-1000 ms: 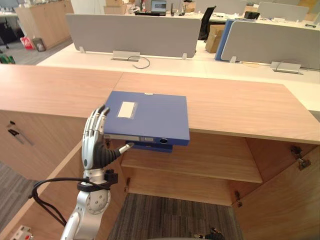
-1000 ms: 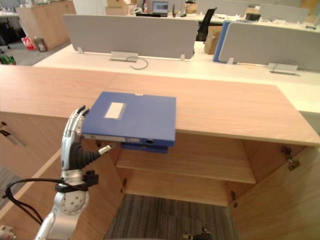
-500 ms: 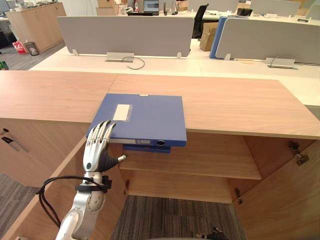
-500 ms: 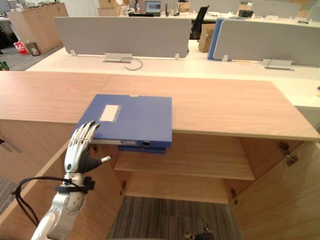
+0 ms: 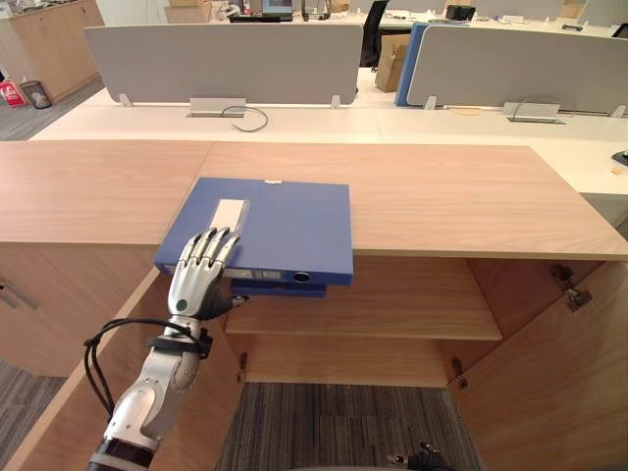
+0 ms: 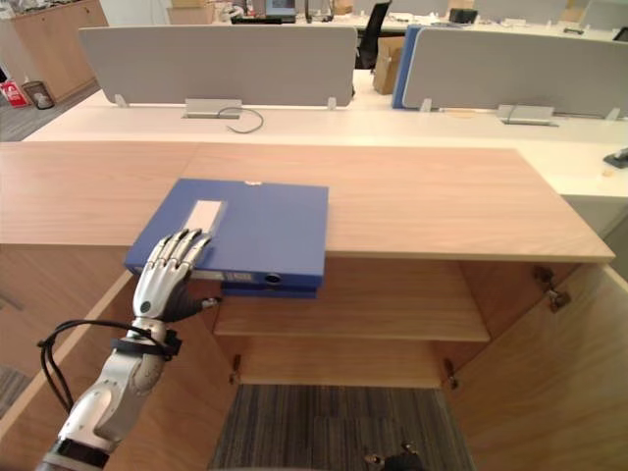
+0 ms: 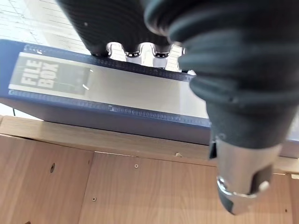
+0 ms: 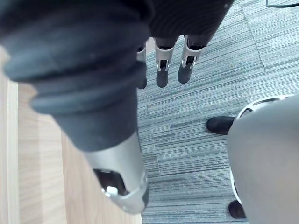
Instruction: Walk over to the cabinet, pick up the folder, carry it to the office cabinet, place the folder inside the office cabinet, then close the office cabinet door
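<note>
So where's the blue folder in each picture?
Left eye view: blue folder left of middle, on the cabinet top's front edge.
Right eye view: same spot, slightly further left.
Left wrist view: its spine runs across the upper half.
Right wrist view: right hand over grey carpet.
Shared landmark: left hand, fingers on the folder's near left corner.

The folder (image 5: 285, 235) is blue with a pale label (image 5: 231, 213); the worktop (image 5: 451, 201) shows light wood grain; the carpet (image 5: 334, 422) is grey-striped; the screens (image 5: 226, 59) are plain grey.
</note>
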